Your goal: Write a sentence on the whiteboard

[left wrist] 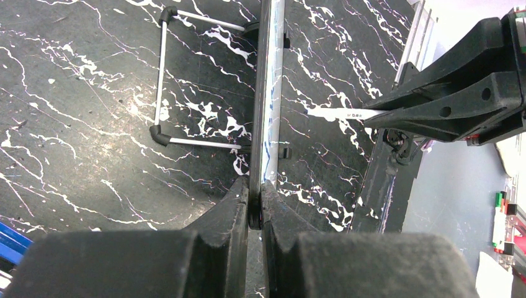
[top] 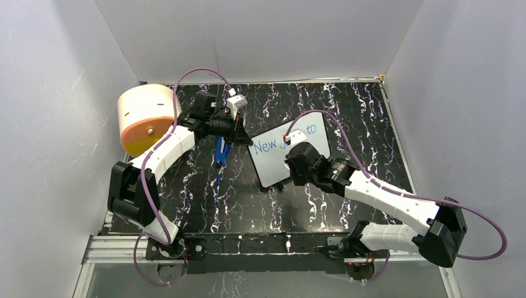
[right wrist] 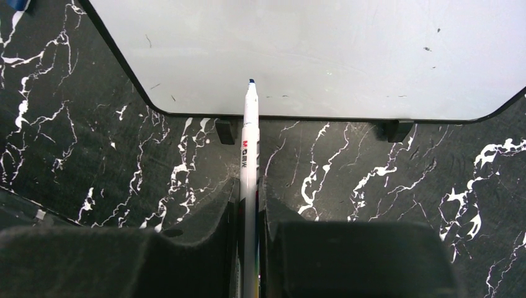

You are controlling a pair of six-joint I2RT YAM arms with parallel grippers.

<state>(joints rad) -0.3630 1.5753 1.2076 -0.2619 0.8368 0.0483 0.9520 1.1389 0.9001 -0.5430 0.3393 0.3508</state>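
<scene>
The whiteboard (top: 273,162) lies tilted at the table's middle, with blue writing (top: 265,145) reading "New", a hidden word and "to" on its top line. My left gripper (top: 242,138) is shut on the board's left edge, seen edge-on in the left wrist view (left wrist: 268,112). My right gripper (top: 296,149) is shut on a white marker (right wrist: 249,161), its blue tip over the board's blank lower part (right wrist: 347,56) near the bottom frame. The marker also shows in the left wrist view (left wrist: 341,114).
An orange-and-cream cylinder (top: 146,118) stands at the back left. A blue object (top: 222,153) lies left of the board. A wire stand (left wrist: 162,81) lies on the black marbled table (top: 205,198). White walls enclose the table on three sides.
</scene>
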